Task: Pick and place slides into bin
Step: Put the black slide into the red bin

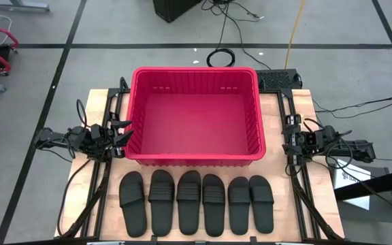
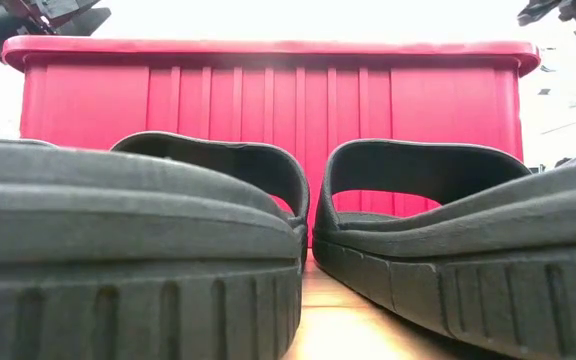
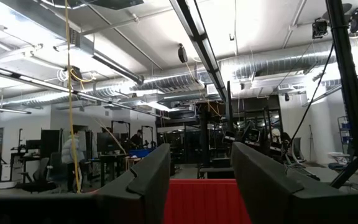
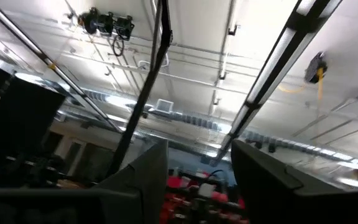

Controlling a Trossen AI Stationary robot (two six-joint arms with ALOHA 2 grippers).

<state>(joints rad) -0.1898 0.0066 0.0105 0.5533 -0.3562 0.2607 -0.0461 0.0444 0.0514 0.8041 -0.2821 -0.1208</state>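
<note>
Several black slides (image 1: 196, 203) lie side by side in a row along the table's near edge, soles down, straps up. Two of them fill the foreground of the low view (image 2: 218, 190) (image 2: 428, 190). Behind the row the red bin (image 1: 194, 71) stands on the table; the low view shows its ribbed near wall (image 2: 268, 100). My left gripper (image 1: 123, 131) hovers open at the bin's left wall, tipped upward, and the bin's red (image 3: 204, 200) shows between its fingers (image 3: 201, 149). At the bin's right side my right gripper (image 1: 291, 136) is open (image 4: 199, 146), pointing up toward the ceiling.
Dark frame rails (image 1: 101, 197) (image 1: 303, 197) run along the table's left and right sides, with cables around both arm bases. A black box (image 1: 278, 78) sits at the bin's far right corner. A narrow strip of bare wood (image 1: 196, 167) separates bin and slides.
</note>
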